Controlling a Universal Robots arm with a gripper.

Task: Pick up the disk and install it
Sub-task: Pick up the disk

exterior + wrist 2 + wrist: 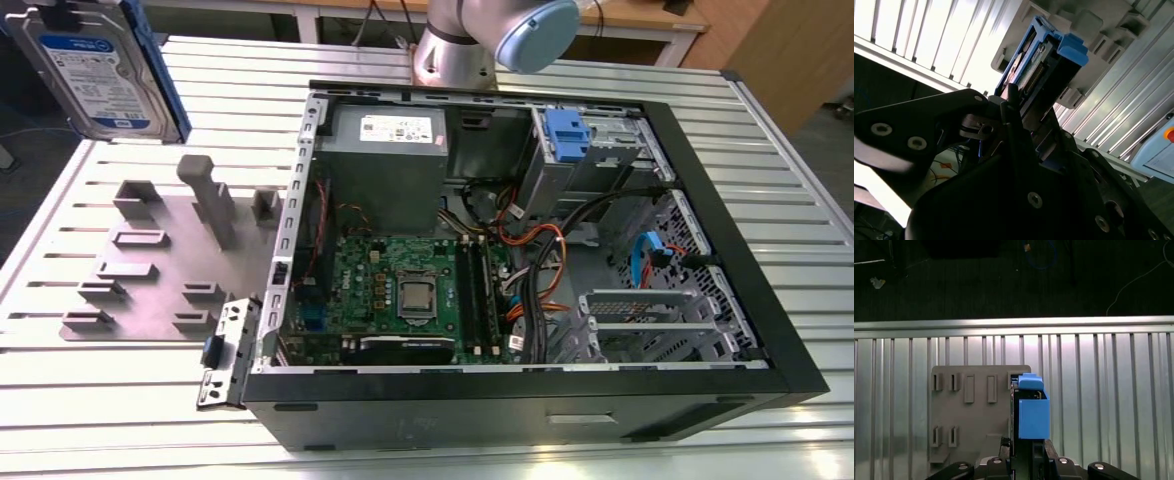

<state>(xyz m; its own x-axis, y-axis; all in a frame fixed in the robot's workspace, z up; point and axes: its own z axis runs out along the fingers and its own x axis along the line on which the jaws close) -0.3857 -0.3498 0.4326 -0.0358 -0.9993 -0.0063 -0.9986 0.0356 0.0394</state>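
Exterior view: the disk is noted at the exterior view's far left, held in the air above the far corner of the slatted table. Its white-and-blue label face is turned toward the camera, and its blue carrier is seen along one edge. It is well apart from the open computer case, which is laid on its side on the table toward the exterior view's right.

Tool: closed on the disk. In the second wrist view the black fingers are seen pressed against the drive, with the blue carrier end projecting beyond them. In the first wrist view the disk is seen edge-on, gripped at its near end, with the blue carrier end outermost.

A grey fixture plate with upright posts and slots is noted on the table, just beside the case on the exterior view's left. The disk is held clear of it. In the first wrist view the disk is seen over one edge of this plate.

Inside the case the following are recorded:
- a grey power supply box with a white sticker
- a green motherboard
- a blue ridged latch at the far drive bay
- orange and black cables

The arm's base column is seen behind the case
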